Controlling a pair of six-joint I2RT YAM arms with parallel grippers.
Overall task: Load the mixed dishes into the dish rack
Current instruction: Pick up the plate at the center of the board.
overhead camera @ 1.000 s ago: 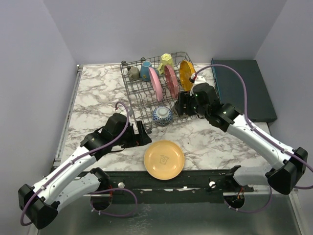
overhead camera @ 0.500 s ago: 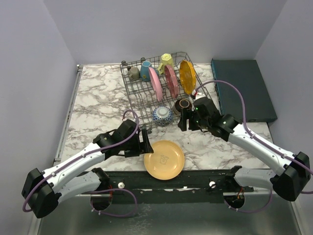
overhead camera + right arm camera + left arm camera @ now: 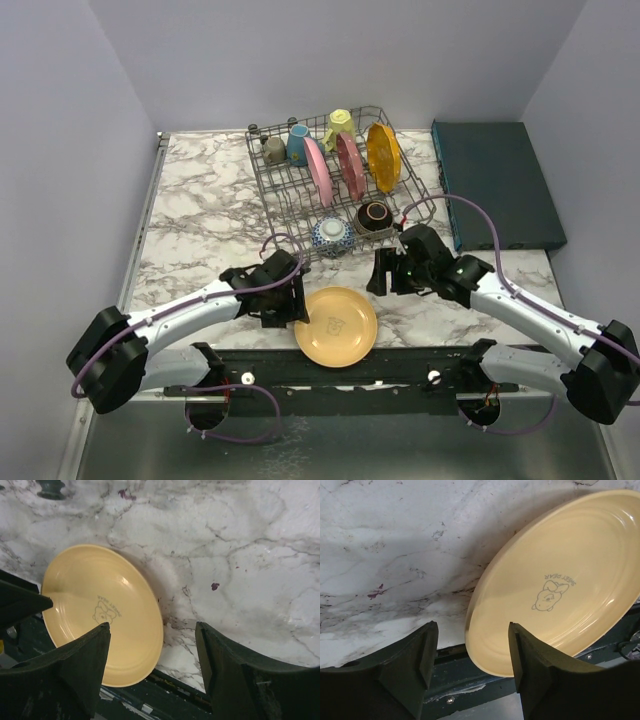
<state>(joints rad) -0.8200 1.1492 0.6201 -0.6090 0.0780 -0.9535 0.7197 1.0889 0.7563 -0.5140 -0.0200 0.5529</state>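
We saw the large grey wire dish rack (image 3: 290, 195) at twelve o'clock on the white marble table (image 3: 200, 200). On edge in it stood a pink scalloped plate (image 3: 318, 170), a darker pink scalloped plate (image 3: 349, 165) and an orange scalloped plate (image 3: 382, 155). A grey-olive mug (image 3: 274, 150), a blue mug (image 3: 298, 145) and a yellow mug (image 3: 339, 124) lined its far end. A blue-white small bowl (image 3: 332, 236) and a dark brown small bowl (image 3: 374, 215) sat at its near end. A pale orange round plate (image 3: 336, 326) lay flat at six o'clock. The left gripper (image 3: 297, 302) was at that plate's nine o'clock rim, and the right gripper (image 3: 385, 272) hovered at its one o'clock, apart from it. A flat dark teal box (image 3: 495, 185) lay at two o'clock.
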